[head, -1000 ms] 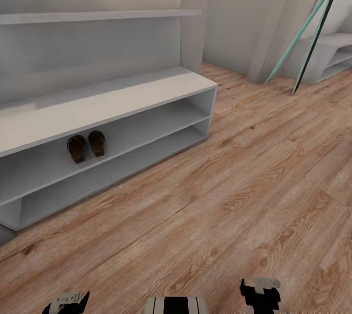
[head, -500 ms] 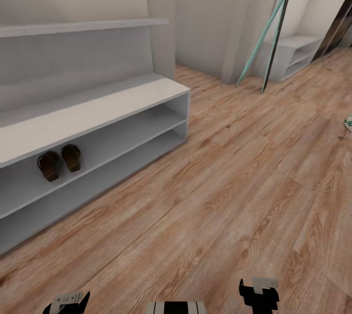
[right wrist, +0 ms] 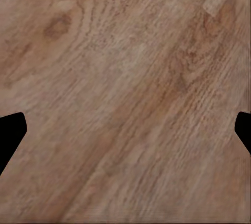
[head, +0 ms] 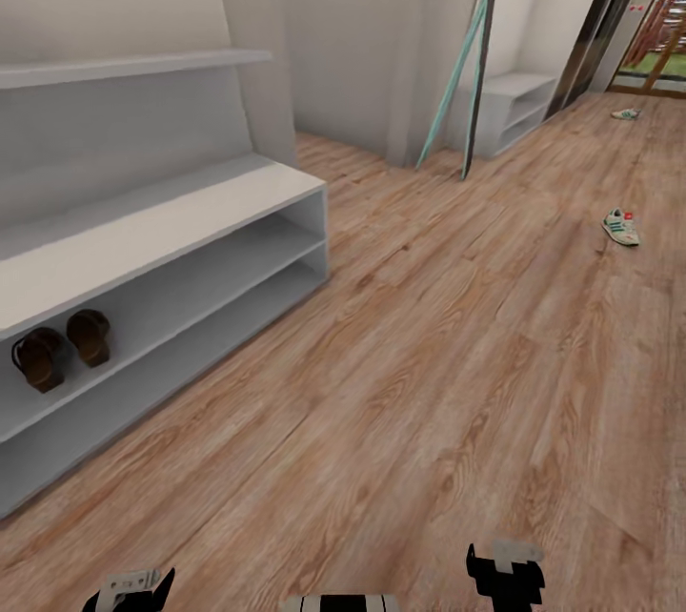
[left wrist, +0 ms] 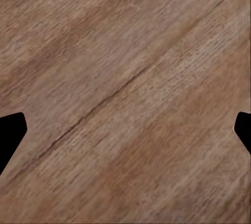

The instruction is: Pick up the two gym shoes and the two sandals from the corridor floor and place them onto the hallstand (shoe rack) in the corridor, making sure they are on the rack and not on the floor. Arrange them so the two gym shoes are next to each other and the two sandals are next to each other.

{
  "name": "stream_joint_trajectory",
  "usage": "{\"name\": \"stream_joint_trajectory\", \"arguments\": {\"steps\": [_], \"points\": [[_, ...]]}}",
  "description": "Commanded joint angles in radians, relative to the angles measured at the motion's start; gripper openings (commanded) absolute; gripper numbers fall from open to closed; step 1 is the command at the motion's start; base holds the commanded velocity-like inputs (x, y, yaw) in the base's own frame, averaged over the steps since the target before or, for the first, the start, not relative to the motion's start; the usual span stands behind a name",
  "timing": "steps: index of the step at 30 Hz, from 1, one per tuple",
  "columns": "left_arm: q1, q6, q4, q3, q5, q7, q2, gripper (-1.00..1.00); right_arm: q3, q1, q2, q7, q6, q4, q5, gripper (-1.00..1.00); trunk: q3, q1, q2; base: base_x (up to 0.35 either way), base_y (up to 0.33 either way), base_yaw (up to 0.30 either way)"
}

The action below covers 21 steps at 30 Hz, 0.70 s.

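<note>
Two dark brown sandals [head: 38,359] [head: 89,336] stand side by side on the upper open shelf of the white-grey hallstand [head: 162,221] at the left. One white gym shoe [head: 621,227] with green stripes lies on the wood-plank corridor floor [head: 429,374] far to the right. The other gym shoe [head: 625,113] lies further off near the doorway. My left gripper [head: 129,588] [left wrist: 125,130] and right gripper [head: 505,574] [right wrist: 125,130] hang low at the picture's bottom edge. Both are open over bare planks with nothing between their fingers.
A teal-framed mirror [head: 467,50] leans against the back wall beside a small white shelf unit [head: 514,107]. A dark-framed doorway [head: 610,11] opens at the far right. A floating shelf [head: 133,67] runs above the hallstand.
The view has swung to the right, so the hallstand and sandals sit further left in the picture and both gym shoes have come into sight. Nothing itself moved; the grippers hold the same pose.
</note>
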Motion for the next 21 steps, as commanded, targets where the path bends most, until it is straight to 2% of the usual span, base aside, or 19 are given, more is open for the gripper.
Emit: {"name": "stream_joint_trajectory", "arguments": {"steps": [1,11,21], "points": [[-0.001,-0.005,0.0,0.009,-0.011,-0.005,0.0,1.0,0.008,-0.001,0.0,-0.005,-0.001,0.001,-0.002,1.0,0.0,0.0,0.0,0.0,0.0,-0.261],[-0.001,-0.005,0.0,0.009,-0.011,-0.005,-0.001,1.0,0.008,-0.001,0.0,-0.005,-0.001,0.0,-0.002,1.0,0.01,0.0,0.0,0.0,0.0,-0.26],[-0.001,-0.005,0.0,0.008,-0.011,-0.005,-0.001,1.0,0.008,-0.001,0.001,-0.005,-0.002,0.0,-0.002,1.0,0.051,-0.038,0.07,0.0,0.0,-0.259]]}}
